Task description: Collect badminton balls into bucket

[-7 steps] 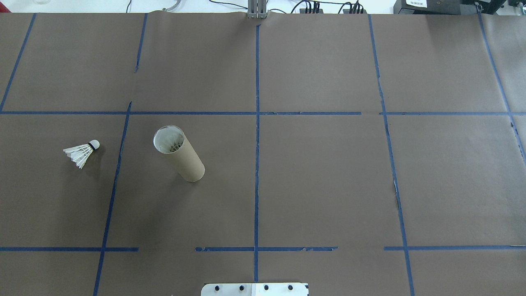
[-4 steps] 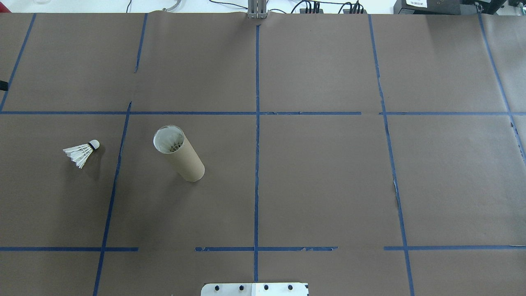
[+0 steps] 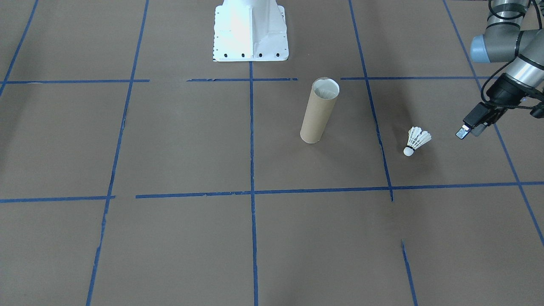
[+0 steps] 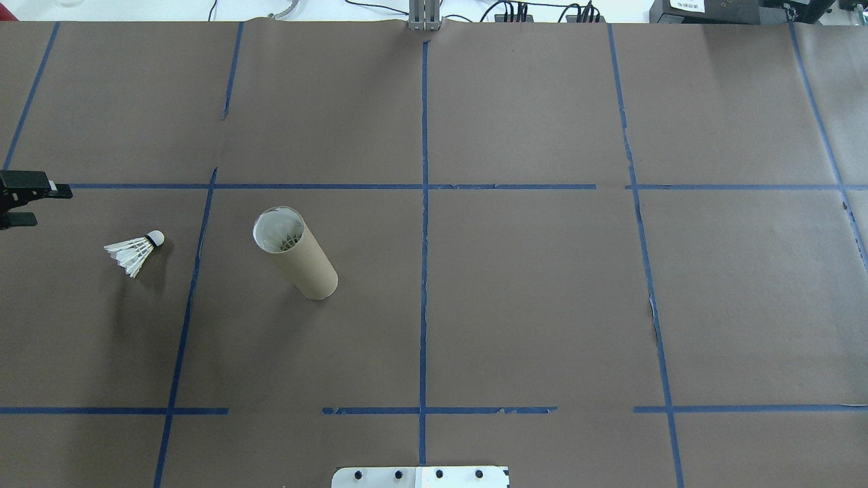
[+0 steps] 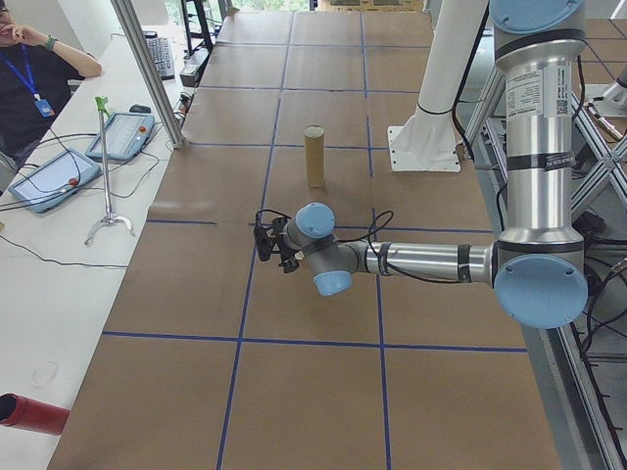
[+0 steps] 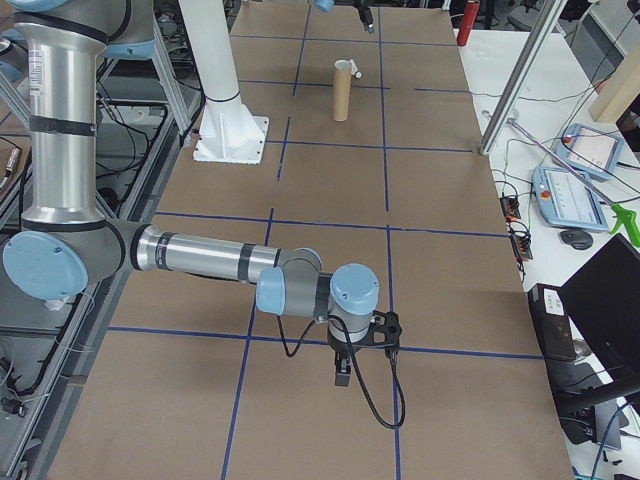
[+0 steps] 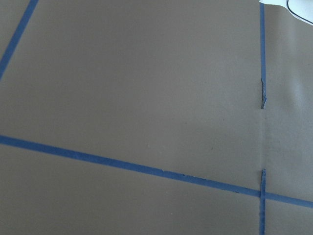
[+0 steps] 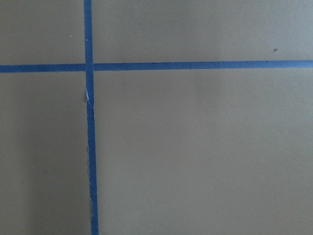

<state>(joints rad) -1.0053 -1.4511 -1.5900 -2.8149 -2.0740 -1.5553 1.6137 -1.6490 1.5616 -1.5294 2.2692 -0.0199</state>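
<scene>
Brown paper crossed by blue tape lines point(image 4: 424, 271) is covering my table point(image 4: 542, 305). A white side bench point(image 5: 59, 294) is carrying grey tablets point(image 5: 49, 181); bright light is washing over everything.

Left claw point(image 3: 468, 129) to shuttlecock point(image 3: 416, 140): path unobstructed; tube point(image 3: 318, 110) stands beyond.

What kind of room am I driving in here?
Most likely a robotics lab: a table papered brown and gridded with blue tape, teach pendants on a side bench, and a person seated there.
</scene>
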